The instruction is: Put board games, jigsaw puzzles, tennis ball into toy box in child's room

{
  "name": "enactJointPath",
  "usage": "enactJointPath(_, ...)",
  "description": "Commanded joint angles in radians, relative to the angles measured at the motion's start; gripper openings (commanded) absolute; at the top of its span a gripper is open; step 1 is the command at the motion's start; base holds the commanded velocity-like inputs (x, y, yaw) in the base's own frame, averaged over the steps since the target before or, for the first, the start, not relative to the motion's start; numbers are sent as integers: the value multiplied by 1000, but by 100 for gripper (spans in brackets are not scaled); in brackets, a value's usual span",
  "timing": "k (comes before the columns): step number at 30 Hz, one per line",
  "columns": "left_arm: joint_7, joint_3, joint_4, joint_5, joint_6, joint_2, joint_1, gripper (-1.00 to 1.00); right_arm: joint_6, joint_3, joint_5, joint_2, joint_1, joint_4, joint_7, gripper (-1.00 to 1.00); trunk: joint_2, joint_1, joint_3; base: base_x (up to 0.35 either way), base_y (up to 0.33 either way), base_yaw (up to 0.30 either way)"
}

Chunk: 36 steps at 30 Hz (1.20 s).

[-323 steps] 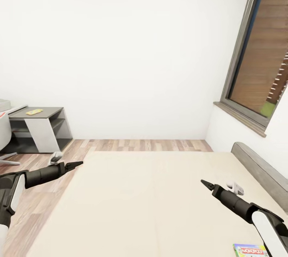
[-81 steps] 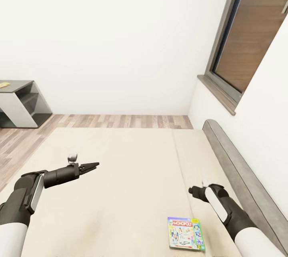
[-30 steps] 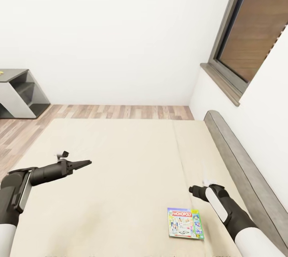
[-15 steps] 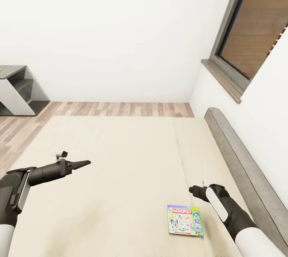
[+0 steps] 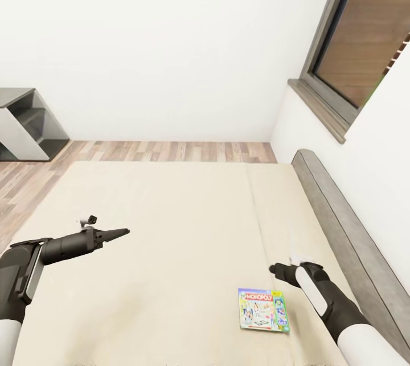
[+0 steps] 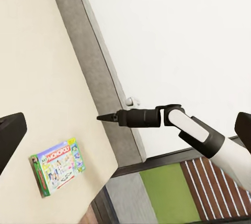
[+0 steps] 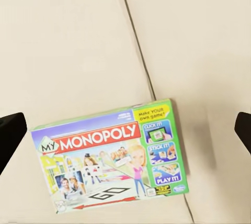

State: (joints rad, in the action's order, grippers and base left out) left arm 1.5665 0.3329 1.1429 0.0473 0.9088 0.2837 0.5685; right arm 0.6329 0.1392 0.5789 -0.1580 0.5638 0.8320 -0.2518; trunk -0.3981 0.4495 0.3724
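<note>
So you've got the bed (image 5: 171,212) taking up most of the lower half of the head view, beige mattress with the grey headboard (image 5: 347,235) running down the right side. One board game (image 5: 263,309), the white-blue "My Monopoly" box with the green edge, lies flat on the mattress at the lower right of the frame, just beside the mattress seam.

Your right gripper (image 5: 274,268) hangs above the bed slightly up and right of that box, not touching it. Its fingers look pinched together to a point in the left wrist view (image 6: 102,118), but only because they're seen side-on; they're wide open and it's carrying nothing. The right wrist view looks straight down on the game box (image 7: 112,156), dark fingertips at both side edges of that frame.

Your left gripper (image 5: 122,233) floats over the left part of the mattress, well apart from the box, fingers also wide open, holding nothing.

A dark grey shelf unit (image 5: 25,123) sits at the left edge against the white wall, and a window (image 5: 364,41) is at the upper right.
</note>
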Motion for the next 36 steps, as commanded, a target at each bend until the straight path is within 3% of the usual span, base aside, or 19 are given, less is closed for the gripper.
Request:
enactJointPath(1,4,0,0,-2,10,0,1,100,1,4,10,-3,1,1,11,100,-2,0,3,0,0,0)
enactJointPath(8,4,0,0,-1,10,-1,1,100,-29,4,9,-6,1,0,56,100,-2,0,15,0,0,0)
enactJointPath(36,4,0,0,-2,10,0,1,100,-28,4,9,-7,1,1,62,100,-2,0,60,0,0,0)
